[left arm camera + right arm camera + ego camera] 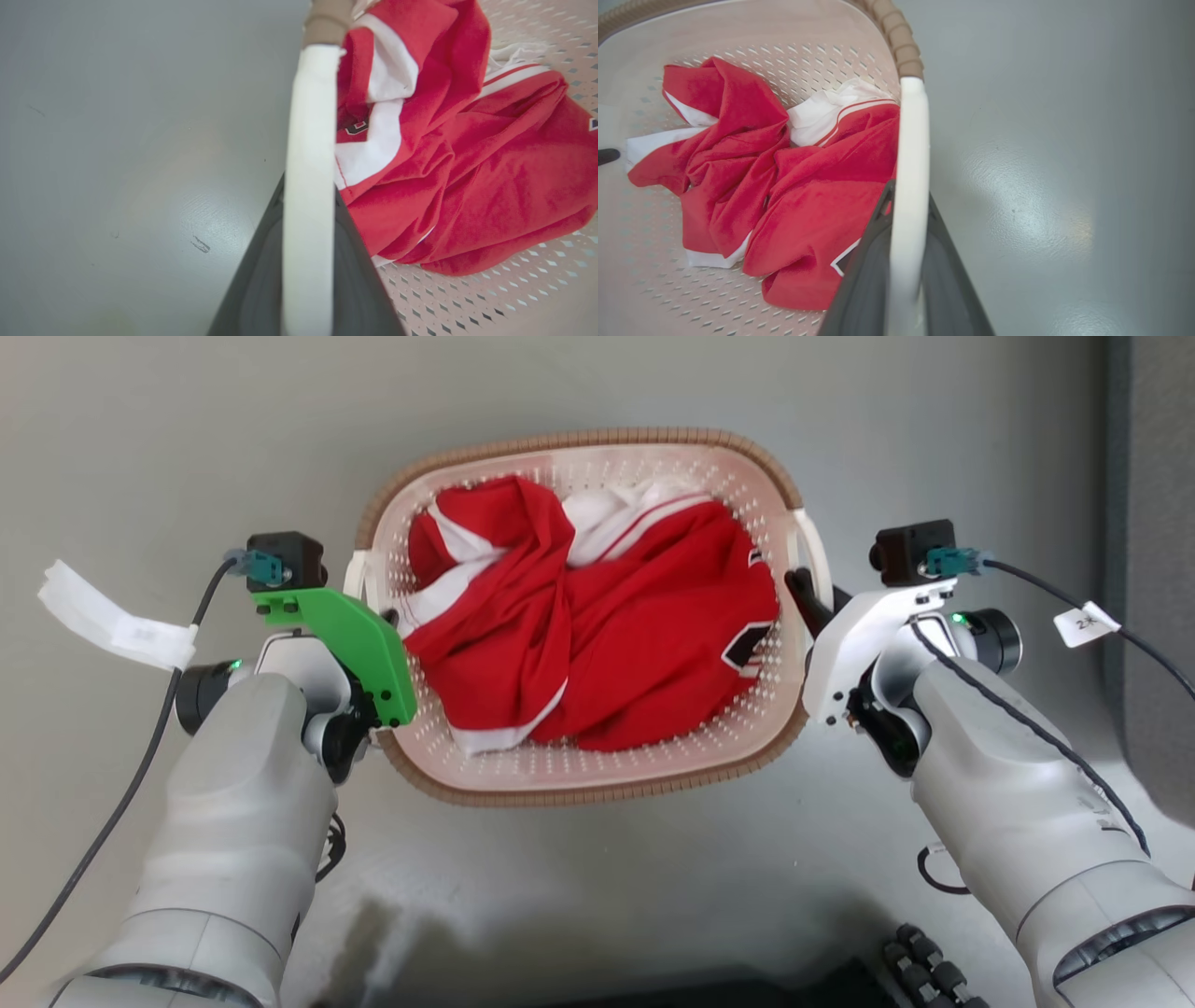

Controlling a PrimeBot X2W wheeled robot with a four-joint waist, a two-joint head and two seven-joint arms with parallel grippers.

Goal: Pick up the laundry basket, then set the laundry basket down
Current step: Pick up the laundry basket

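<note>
The laundry basket (597,773), cream-white and perforated with a brown woven-look rim, lies in the middle of the head view on a grey floor. A crumpled red and white garment (607,625) lies in it. My left gripper (366,609) is at its left white handle (356,577), under a green mount. In the left wrist view that handle (310,140) runs between the dark fingers (254,280), which are shut on it. My right gripper (808,599) is shut on the right handle (815,553), seen as a white bar (911,163) between its fingers (864,280). Whether the basket is off the floor cannot be told.
Grey floor (597,896) surrounds the basket on all sides. A dark upright panel (1158,569) stands along the right edge. Cables with white tags (121,621) trail from both wrists. Part of my dark base (920,966) shows at the bottom.
</note>
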